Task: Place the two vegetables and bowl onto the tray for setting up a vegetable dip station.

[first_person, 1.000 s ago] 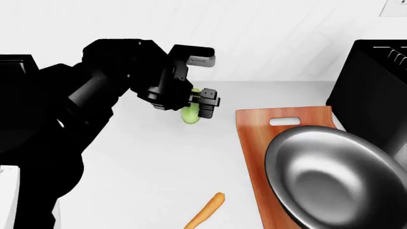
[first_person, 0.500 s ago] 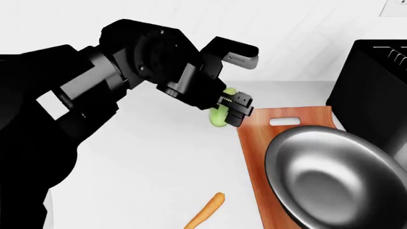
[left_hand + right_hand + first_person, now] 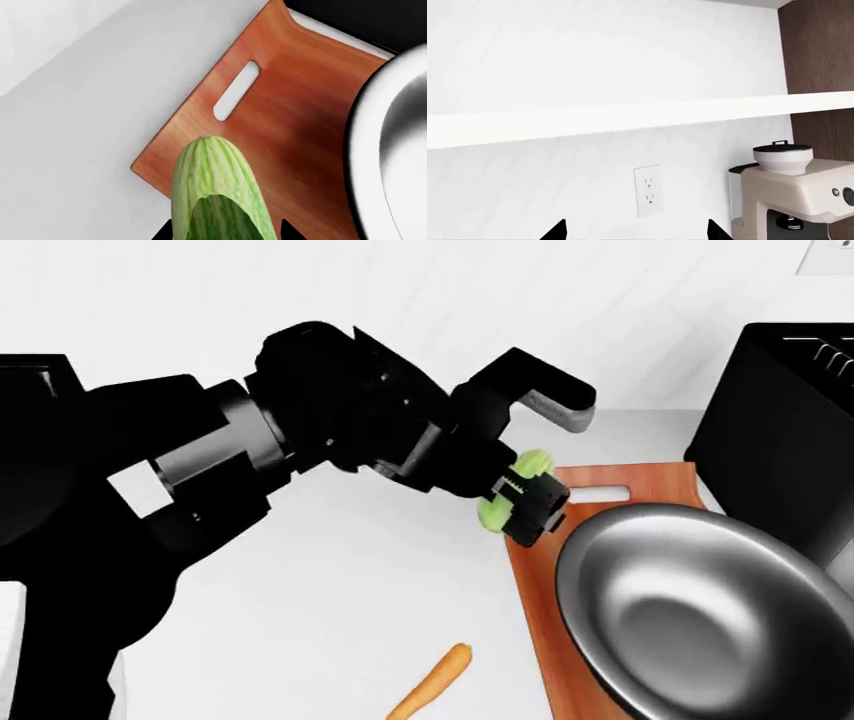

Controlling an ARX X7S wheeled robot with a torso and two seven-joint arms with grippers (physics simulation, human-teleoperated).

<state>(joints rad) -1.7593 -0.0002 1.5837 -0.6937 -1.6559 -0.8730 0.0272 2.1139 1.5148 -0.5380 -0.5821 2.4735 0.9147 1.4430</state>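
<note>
Bowl (image 3: 701,615) hides most of the tray (image 3: 530,570). Left gripper (image 3: 523,502), clamped on the cucumber (image 3: 511,495), holds it above the tray's slotted end, long axis across that corner. Right gripper's jaws: open.

Head overview; wrist close-up over tray (image 3: 300,100)

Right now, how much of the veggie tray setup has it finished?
The bowl already sits on the tray. The left gripper holds the cucumber above the tray's far corner, not yet set down. The carrot lies on the counter, untouched, so it comes next.
</note>
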